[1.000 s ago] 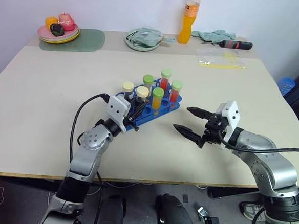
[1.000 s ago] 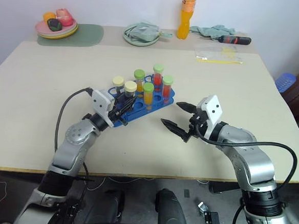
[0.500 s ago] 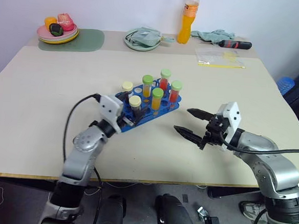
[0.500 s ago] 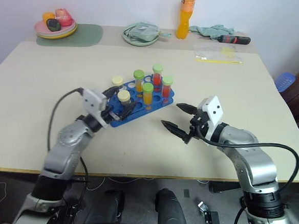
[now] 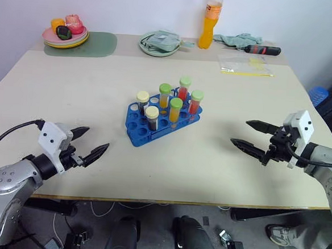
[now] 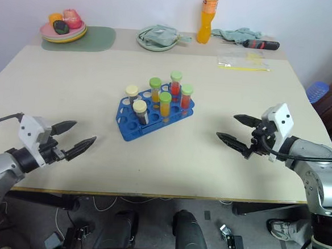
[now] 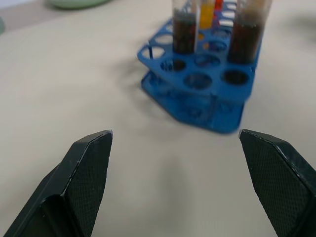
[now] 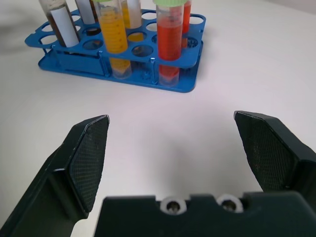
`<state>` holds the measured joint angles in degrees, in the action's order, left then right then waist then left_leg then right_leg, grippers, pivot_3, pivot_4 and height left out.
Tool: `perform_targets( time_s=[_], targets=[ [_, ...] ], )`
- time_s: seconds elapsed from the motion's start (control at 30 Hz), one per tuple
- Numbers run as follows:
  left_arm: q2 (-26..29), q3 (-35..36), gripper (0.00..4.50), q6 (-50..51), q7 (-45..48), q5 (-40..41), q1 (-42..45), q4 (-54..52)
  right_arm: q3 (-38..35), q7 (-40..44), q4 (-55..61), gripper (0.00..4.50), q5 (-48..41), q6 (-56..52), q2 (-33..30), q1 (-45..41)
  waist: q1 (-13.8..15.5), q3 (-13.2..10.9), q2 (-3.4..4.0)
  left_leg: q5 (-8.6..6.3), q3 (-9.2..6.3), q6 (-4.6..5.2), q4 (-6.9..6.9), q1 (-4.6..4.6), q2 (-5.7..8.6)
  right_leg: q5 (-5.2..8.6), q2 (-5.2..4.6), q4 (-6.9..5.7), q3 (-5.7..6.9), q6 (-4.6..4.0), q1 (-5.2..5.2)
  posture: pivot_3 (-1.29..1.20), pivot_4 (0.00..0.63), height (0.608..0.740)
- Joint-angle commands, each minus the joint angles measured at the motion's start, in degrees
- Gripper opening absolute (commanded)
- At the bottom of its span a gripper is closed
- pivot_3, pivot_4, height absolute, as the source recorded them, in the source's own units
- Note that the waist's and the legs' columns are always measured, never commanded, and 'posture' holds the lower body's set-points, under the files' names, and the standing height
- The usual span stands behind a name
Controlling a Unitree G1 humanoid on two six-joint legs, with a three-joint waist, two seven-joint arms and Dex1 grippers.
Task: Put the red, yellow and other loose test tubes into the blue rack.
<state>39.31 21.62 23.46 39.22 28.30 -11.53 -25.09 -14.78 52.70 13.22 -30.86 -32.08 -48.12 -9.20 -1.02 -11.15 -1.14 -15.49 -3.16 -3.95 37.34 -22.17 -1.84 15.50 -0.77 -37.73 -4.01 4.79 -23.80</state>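
The blue rack [image 5: 161, 123] stands mid-table with several capped test tubes upright in it. Among them are a red tube with a green cap [image 8: 170, 42], a yellow-orange one with a green cap [image 8: 114, 34] and a dark one with a cream cap [image 5: 151, 116]. My left gripper [image 5: 98, 138] hovers open near the table's front left, well apart from the rack, with nothing between its fingers. In the left wrist view the rack [image 7: 197, 94] lies ahead of its spread fingers. My right gripper [image 5: 239, 132] is open and empty to the right of the rack.
Along the far edge are an orange drink bottle [image 5: 210, 19], a plate of fruit [image 5: 65, 33] on a green mat [image 5: 97, 44], a plate holding a cloth [image 5: 159, 43], a screwdriver [image 5: 261, 49] and a plastic bag [image 5: 245, 64]. A blue stool [image 5: 318, 94] sits beyond the right edge.
My left gripper opened, left the cream-capped dark tube standing in the rack and drew back to the front left. My right gripper moved right, staying open.
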Motion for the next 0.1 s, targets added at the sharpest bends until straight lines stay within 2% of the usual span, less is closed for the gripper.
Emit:
perform_targets(
  time_s=[0.03,0.1],
  targets=[
    [0.63,2.26,4.22,-1.94,0.35,-1.58,-1.34,0.22,-1.14,0.52,1.63,4.50,-0.17,0.92,-0.60,0.80,-0.09,0.00,0.00,0.00,0.00,0.00,-0.03,0.00,0.00,0.00,0.00,0.03,0.00,0.00,0.00,0.00,0.150,0.740],
    [0.23,2.20,4.22,-1.85,0.02,-1.73,-1.65,-0.15,-1.37,0.97,1.36,4.50,-0.39,0.93,-0.77,0.85,-0.10,0.00,0.00,0.00,0.02,0.00,-0.04,0.00,0.00,0.00,-0.01,0.04,-0.01,0.00,0.00,0.00,0.150,0.740]
  ],
)
